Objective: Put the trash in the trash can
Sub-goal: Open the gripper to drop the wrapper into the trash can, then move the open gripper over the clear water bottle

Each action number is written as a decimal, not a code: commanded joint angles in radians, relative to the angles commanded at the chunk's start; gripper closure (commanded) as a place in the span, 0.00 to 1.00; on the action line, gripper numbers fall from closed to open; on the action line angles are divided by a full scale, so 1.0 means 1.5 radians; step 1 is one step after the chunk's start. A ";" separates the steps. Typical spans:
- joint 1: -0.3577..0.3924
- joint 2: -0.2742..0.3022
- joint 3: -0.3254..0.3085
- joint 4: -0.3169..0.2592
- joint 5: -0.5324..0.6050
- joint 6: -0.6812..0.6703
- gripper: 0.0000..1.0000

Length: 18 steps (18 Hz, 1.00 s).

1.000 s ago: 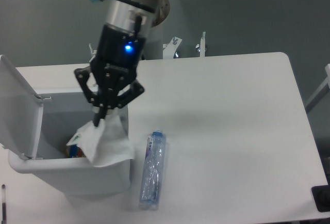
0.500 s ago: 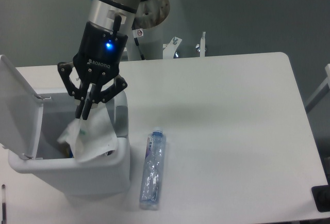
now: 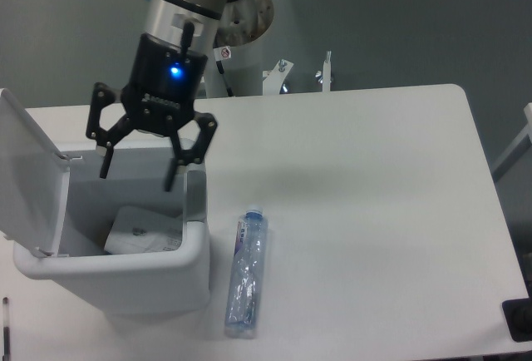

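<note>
My gripper (image 3: 137, 171) hangs over the open trash can (image 3: 191, 274), a white boxy bin at the table's left front with its flip lid (image 3: 29, 174) raised. The jaws are spread wide and hold nothing. The crumpled white wrapper (image 3: 143, 229) lies inside the bin below the fingers. The crushed clear plastic bottle (image 3: 246, 273) with a blue cap lies on the white table (image 3: 366, 211) just right of the bin, cap pointing away from the front edge.
Metal clamp fittings (image 3: 301, 75) stand at the table's far edge behind the arm. A dark object (image 3: 517, 319) sits at the front right corner. A thin dark object (image 3: 6, 328) lies at the front left edge.
The gripper moved left over the bin holding the wrapper, then opened. The wrapper has dropped from the fingers to the bin's floor. The bottle has not moved.
</note>
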<state>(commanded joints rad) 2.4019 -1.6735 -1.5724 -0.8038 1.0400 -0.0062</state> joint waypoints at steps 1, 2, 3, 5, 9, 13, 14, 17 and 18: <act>0.015 -0.014 0.007 0.001 0.000 0.001 0.00; 0.032 -0.030 0.019 0.001 0.000 0.001 0.00; 0.043 -0.046 0.033 0.002 0.000 0.003 0.00; 0.046 -0.091 0.063 0.027 0.005 0.013 0.00; 0.053 -0.140 0.075 0.050 0.066 0.021 0.00; 0.052 -0.184 0.075 0.047 0.093 0.103 0.00; 0.052 -0.195 0.073 0.047 0.093 0.122 0.00; 0.052 -0.228 0.070 0.045 0.094 0.157 0.00; 0.052 -0.237 0.066 0.045 0.094 0.160 0.00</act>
<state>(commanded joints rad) 2.4804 -2.0293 -1.4741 -0.7363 1.1812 0.2331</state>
